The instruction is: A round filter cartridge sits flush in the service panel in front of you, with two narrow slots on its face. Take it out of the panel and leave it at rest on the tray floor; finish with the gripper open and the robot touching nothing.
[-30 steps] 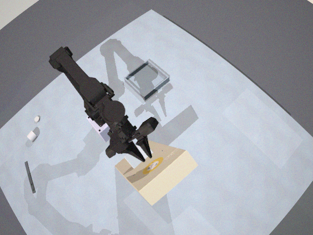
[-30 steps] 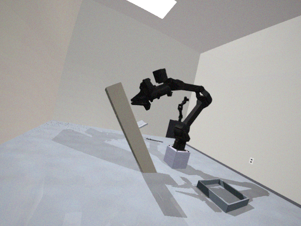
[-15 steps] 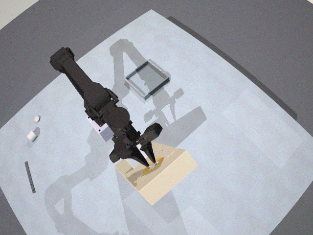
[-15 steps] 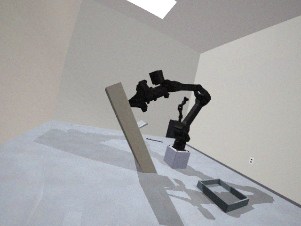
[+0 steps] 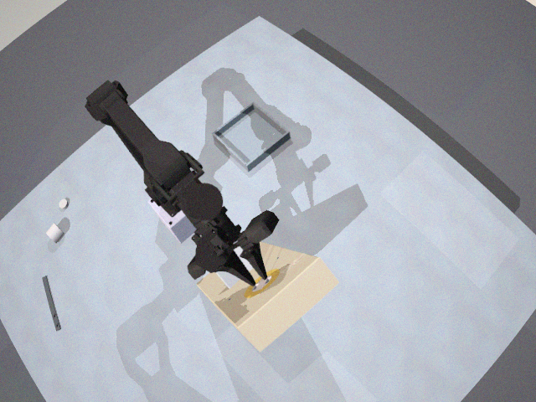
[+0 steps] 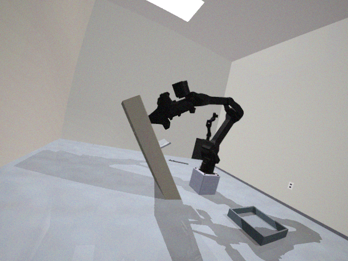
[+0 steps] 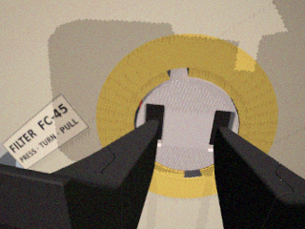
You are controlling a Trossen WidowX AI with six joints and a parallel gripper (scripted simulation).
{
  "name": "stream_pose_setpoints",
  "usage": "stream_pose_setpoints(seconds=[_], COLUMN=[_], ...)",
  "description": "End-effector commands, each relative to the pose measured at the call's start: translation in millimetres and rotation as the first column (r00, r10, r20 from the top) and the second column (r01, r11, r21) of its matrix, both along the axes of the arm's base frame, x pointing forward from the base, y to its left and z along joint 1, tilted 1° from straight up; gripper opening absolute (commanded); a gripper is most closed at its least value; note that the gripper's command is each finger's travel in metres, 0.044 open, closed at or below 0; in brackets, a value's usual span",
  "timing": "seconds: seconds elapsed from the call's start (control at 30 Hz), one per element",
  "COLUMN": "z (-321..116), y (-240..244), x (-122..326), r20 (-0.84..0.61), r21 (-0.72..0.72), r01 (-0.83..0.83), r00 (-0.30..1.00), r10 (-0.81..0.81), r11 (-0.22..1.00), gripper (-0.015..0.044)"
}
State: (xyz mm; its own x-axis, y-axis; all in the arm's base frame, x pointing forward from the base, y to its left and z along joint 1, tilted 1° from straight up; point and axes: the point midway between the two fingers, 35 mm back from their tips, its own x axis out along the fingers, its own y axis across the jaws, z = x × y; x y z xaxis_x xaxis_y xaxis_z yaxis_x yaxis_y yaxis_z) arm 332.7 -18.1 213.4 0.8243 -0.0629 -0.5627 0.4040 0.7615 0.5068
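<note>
The filter cartridge (image 7: pixel 190 121) sits in the sloped service panel (image 5: pixel 298 286), ringed by a yellow collar (image 7: pixel 114 105), and the tool (image 7: pixel 189 129) is partly open at a fixed, narrow spread with one fingertip (image 7: pixel 154 116) at each of the two dark slots on the cartridge face; it clamps nothing, since the fingers serve here as a two-pin key and not as a grasp. To do this step well, I judge the tips should be seated squarely and fully into both slots before any twist, with the wrist axis kept square to the tilted panel face so neither tip rides out. The label (image 7: pixel 45 133) beside the collar reads FILTER FC-45 with smaller words that look like press, turn, pull, so a firm inward push held through the rotation seems called for, the spread left unchanged. The small notches on the collar's inner edge probably mark where the lugs release. The cartridge face is flat, pale grey-white and matte; the panel is a smooth beige slab. The fingers are dark, tapering wedges with blunt ends. The tray (image 5: pixel 251 136) on the desk (image 5: pixel 432 260), a shallow square with thin dark walls, stands well apart from the panel.
</note>
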Motion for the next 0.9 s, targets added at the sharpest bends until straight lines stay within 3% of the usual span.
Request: stream_pose_setpoints(seconds=[0.0,0.87], z=[-0.5,-7.0], y=[0.1,-0.5], x=[1.9,11.3], r20=[0.002,0.003], r21=[-0.002,-0.002], r01=[-0.003,-0.003], r00=[1.0,1.0], r10=[0.003,0.003], r11=[1.0,1.0], gripper=[0.0117,0.0117])
